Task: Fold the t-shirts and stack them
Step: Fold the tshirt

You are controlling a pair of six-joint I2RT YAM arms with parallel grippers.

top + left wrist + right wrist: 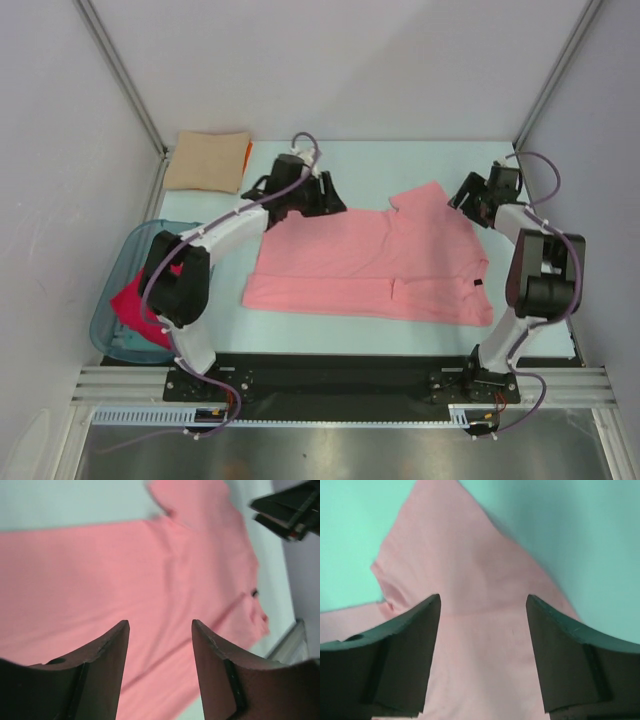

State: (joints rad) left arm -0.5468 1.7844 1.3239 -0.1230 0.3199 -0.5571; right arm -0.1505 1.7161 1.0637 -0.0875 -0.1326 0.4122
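Observation:
A salmon-pink t-shirt lies spread on the table, folded lengthwise, with a small dark label near its right end. My left gripper is open above the shirt's far left edge; the left wrist view shows pink cloth between its open fingers, nothing held. My right gripper is open at the shirt's far right corner; the right wrist view shows a sleeve below its open fingers. A folded tan shirt lies at the far left on an orange one. A crimson-pink shirt sits in the tub.
A translucent teal plastic tub stands at the left table edge beside the left arm's base. Grey walls and metal frame posts enclose the table on three sides. A black rail runs along the near edge.

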